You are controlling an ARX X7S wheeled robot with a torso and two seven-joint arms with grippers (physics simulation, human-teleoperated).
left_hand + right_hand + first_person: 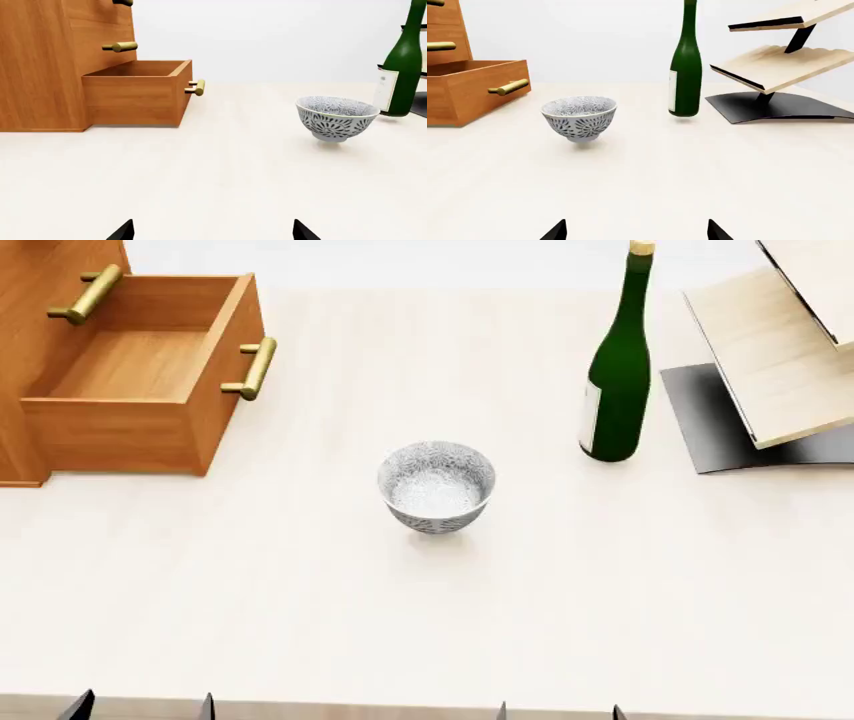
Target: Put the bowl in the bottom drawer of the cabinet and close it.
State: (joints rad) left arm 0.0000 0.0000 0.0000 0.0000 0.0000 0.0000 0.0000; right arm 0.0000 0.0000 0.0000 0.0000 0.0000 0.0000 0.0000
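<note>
The patterned white bowl (435, 486) stands upright on the pale table, in the middle of the head view; it shows too as the bowl (335, 118) and the bowl (580, 117). The honey-brown cabinet (27, 300) is at the far left, its bottom drawer (134, 365) pulled out and empty, brass handle (252, 368) toward the bowl. My left gripper (140, 708) and right gripper (558, 712) sit at the near table edge, both open and holding nothing, well short of the bowl. Only the fingertips show.
A green wine bottle (618, 370) stands right of and beyond the bowl. A pale wooden rack on a grey base (774, 360) occupies the far right. An upper drawer handle (86, 294) juts out above the open drawer.
</note>
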